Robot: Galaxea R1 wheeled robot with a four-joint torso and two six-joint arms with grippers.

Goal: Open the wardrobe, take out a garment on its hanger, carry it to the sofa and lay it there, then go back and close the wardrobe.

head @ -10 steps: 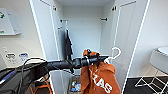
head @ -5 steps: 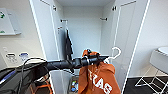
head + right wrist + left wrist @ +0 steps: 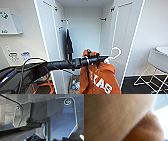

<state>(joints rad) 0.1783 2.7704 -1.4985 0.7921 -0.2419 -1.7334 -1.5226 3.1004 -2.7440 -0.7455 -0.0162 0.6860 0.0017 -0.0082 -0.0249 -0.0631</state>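
Left pincer (image 3: 101, 59): at the end of the left arm (image 3: 60, 65), which reaches in from 9 o'clock across the head view to the centre; it is clenched on the garment's gathered top, right at the hanger.
Right pincer: cannot tell whether it is clenched or released; the right wrist view gives the robot's own dark plate over a dark floor.
Garment (image 3: 100, 77): burnt-orange hooded sweatshirt, hanging from the left pincer toward 6 o'clock; white letters "XAS" readable on the chest; it hangs in front of the open wardrobe, outside the cabinet.
Hanger (image 3: 115, 53): thin and white, its curved hook sticking out at 3 o'clock of the pincer, free of the rail.
Wardrobe (image 3: 82, 27): white, both doors swung wide; left door (image 3: 47, 30) at 10 o'clock, right door (image 3: 126, 35) at 2 o'clock.
Dark garment (image 3: 69, 45): hanging inside the wardrobe at its left side, at 10 o'clock of the pincer.
Chair (image 3: 156, 65): white with thin legs, at 4 o'clock near the frame edge, well apart from the hoodie.
Left wrist view: blurred cloth pressed close to the lens, pale tan and orange-brown.
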